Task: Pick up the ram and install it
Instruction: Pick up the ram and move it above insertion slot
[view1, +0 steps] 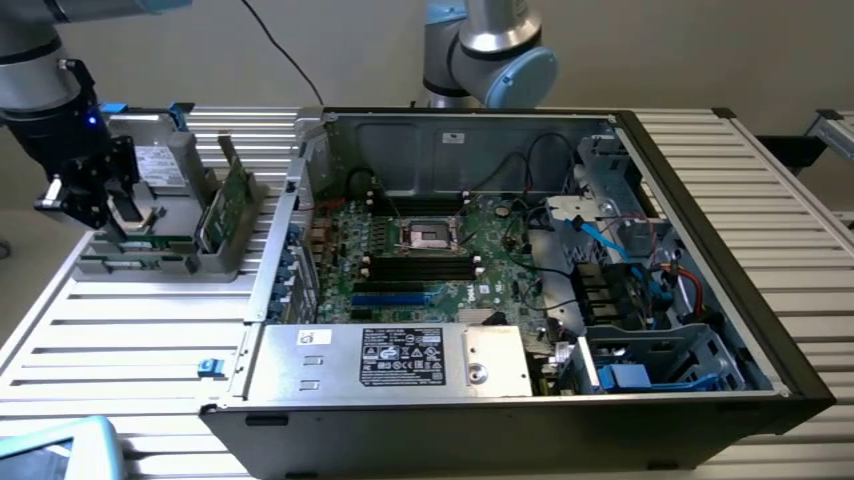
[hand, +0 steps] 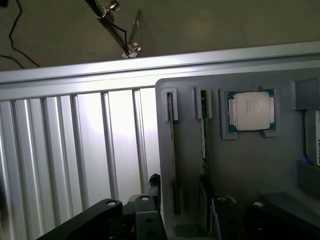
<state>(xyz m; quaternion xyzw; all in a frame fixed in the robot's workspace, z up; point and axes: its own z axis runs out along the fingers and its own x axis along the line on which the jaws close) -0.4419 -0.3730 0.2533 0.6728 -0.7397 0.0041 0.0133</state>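
Observation:
Two ram sticks stand on edge in slots of a grey parts holder (hand: 240, 165). One ram (hand: 172, 150) sits nearest the holder's rim, with a second stick (hand: 204, 145) beside it. My gripper (hand: 177, 205) hangs just above them, open, with a dark finger (hand: 152, 187) outside the rim-side stick and nothing held. In the exterior view, the gripper (view1: 104, 215) is over the holder (view1: 147, 262) at that view's left, where a green ram edge (view1: 144, 241) shows under it. The motherboard's black slots (view1: 422, 266) lie in the open computer case (view1: 721, 200).
A square silver processor (hand: 250, 111) sits in a pocket beside the sticks, with a grey drive (hand: 313, 135) past it. A green card (view1: 235, 200) stands upright at the holder's case side. The slatted table (view1: 120, 330) surrounds the case. A second arm's base (view1: 483, 55) stands behind the case.

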